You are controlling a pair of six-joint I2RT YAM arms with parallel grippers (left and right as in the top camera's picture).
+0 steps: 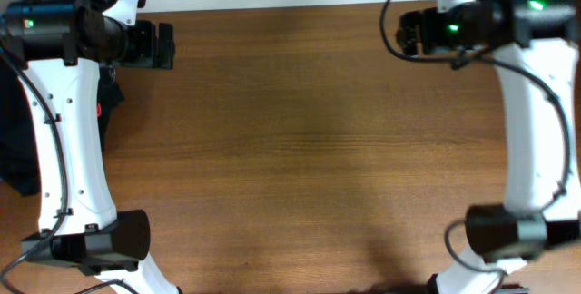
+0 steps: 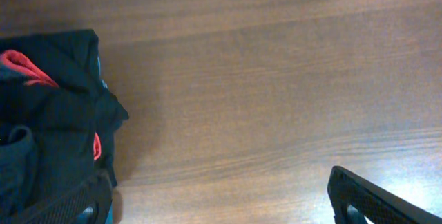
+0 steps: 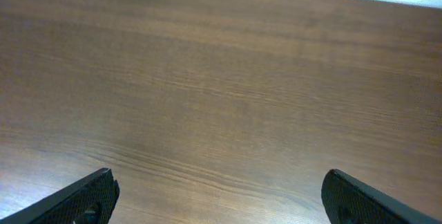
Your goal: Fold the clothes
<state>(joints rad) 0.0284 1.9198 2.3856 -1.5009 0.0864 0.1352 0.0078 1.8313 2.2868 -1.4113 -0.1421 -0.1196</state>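
A heap of black clothes [image 2: 48, 106] with red patches lies at the left of the left wrist view. In the overhead view it shows as dark fabric [image 1: 14, 149] at the table's far left edge, partly hidden by the left arm. No white logo shows. My left gripper [image 2: 221, 207] is open and empty above bare wood, its left finger next to the heap. In the overhead view it [image 1: 166, 44] is at the back left. My right gripper [image 3: 221, 200] is open and empty over bare wood, at the back right in the overhead view [image 1: 406, 33].
The brown wooden table [image 1: 300, 149] fills the overhead view. Its far edge [image 1: 290, 5] runs just behind both grippers. Both arm bases [image 1: 100, 240] [image 1: 508, 230] stand at the front corners.
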